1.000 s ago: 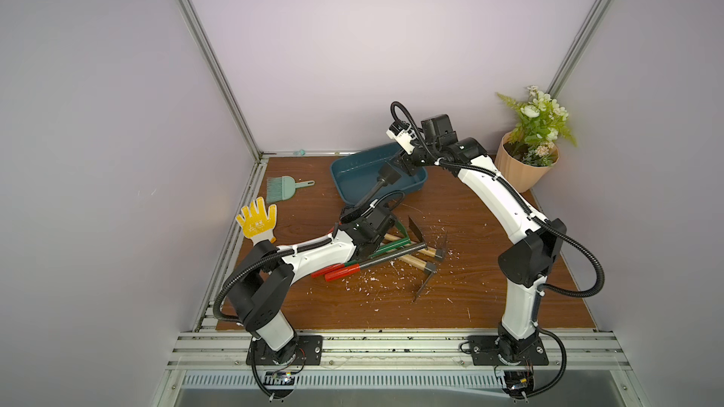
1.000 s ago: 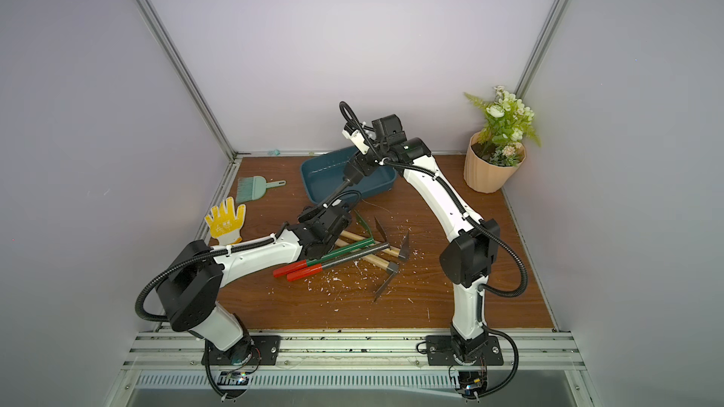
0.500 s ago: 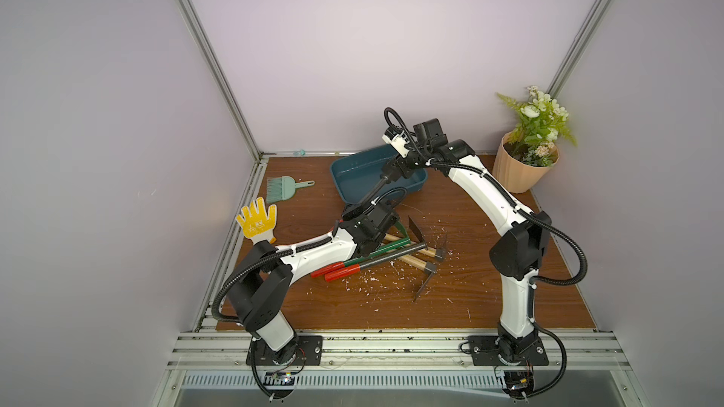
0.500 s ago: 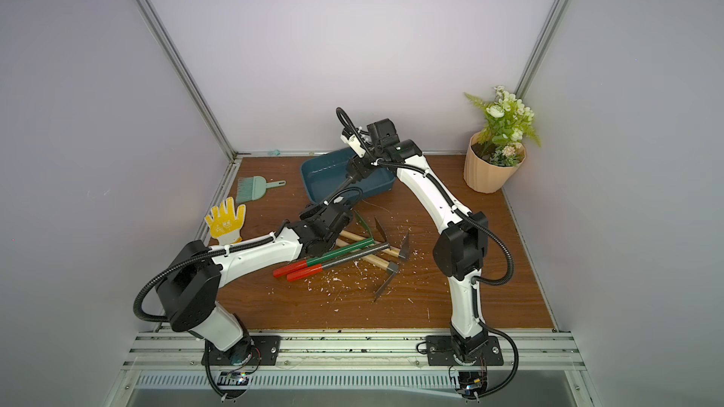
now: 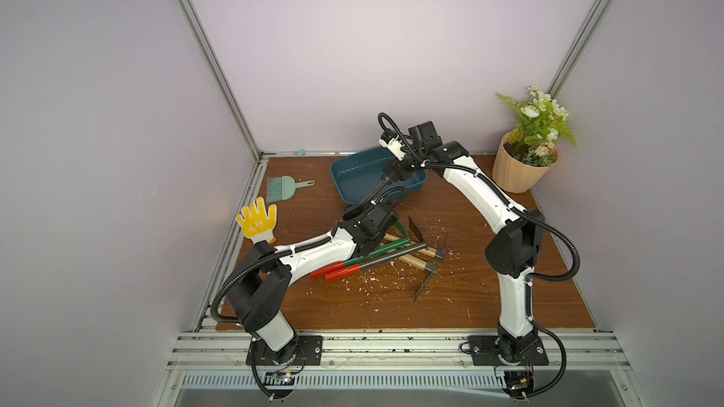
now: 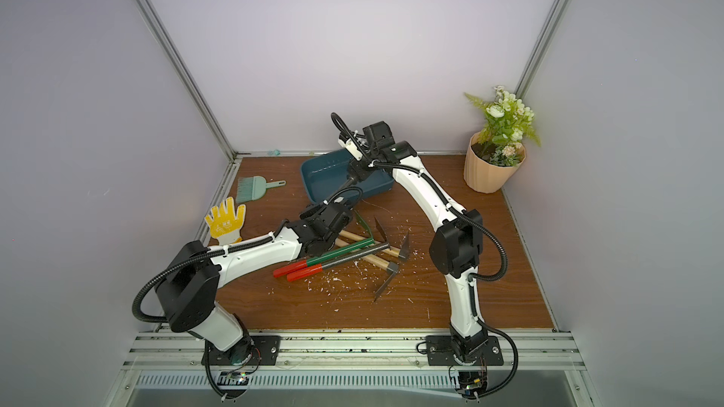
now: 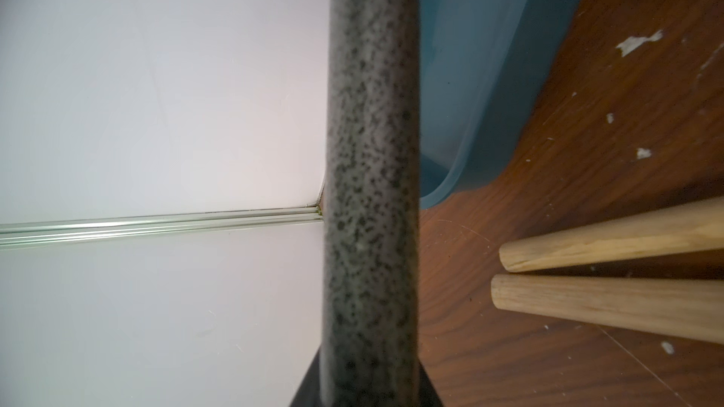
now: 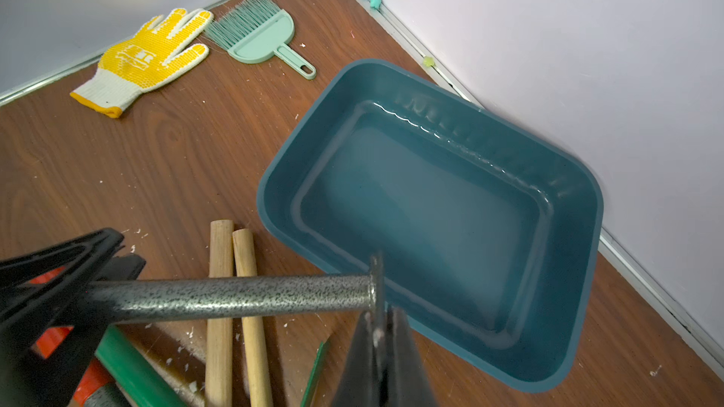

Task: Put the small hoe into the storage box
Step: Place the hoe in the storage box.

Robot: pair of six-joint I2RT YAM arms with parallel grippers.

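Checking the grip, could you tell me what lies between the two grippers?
The speckled grey metal shaft of the small hoe runs from the left gripper to the right gripper, in the right wrist view.

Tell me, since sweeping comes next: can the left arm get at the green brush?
Probably not yet: the left gripper is shut on the small hoe. The table toward the green brush looks bare, so once freed, likely.
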